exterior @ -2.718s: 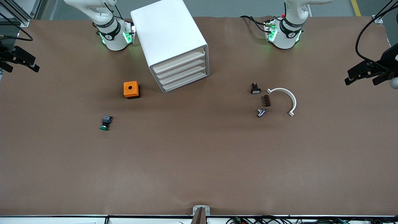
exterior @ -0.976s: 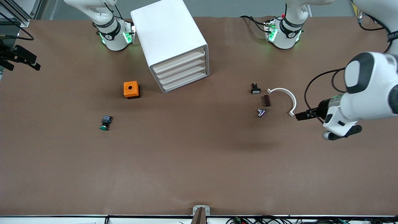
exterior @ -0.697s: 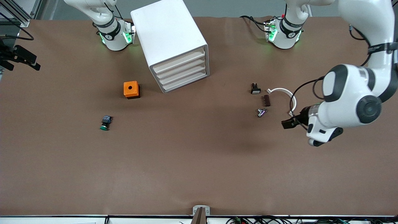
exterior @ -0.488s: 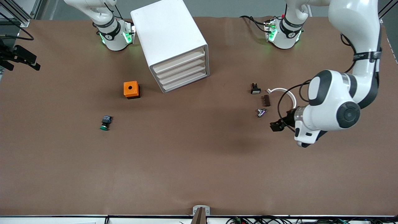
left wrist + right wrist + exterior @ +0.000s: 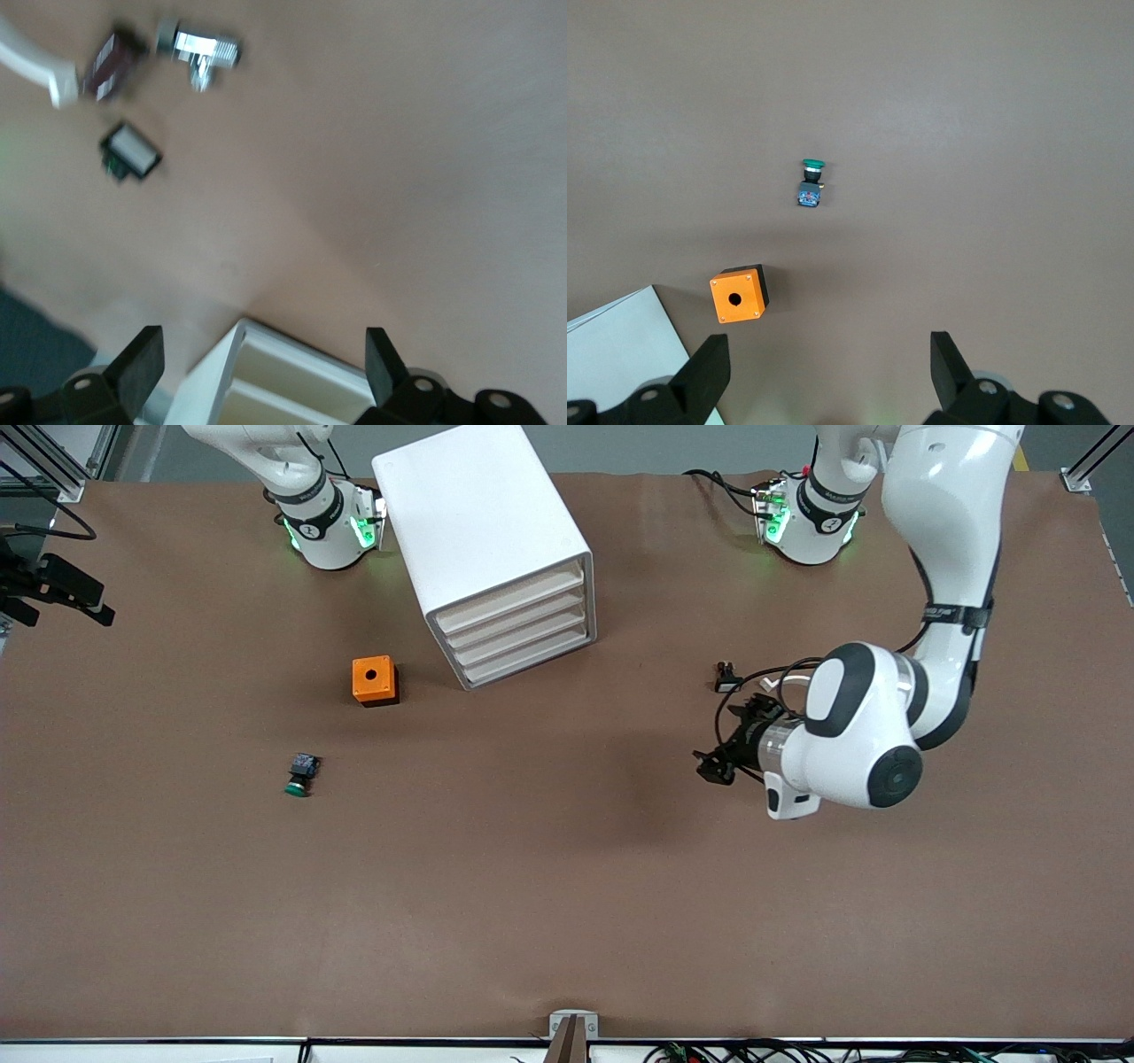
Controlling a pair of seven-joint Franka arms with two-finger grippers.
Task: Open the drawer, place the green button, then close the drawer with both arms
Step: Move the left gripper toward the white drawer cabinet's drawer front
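Cabinet (image 5: 493, 549): we see it near the right arm's base, all four drawers shut; the top drawer (image 5: 508, 598) sits flush.
Button (image 5: 299, 772): lying on the table, nearer the front camera than the cabinet, toward the right arm's end, past the orange box (image 5: 374, 680).
Left gripper (image 5: 714, 766): over bare table toward the left arm's end from the cabinet, fingers spread wide, holding nothing.
Right gripper (image 5: 828, 381): waits high off the cabinet's right-arm side, fingers wide apart, holding nothing.
Switch (image 5: 130, 152): by the left gripper.
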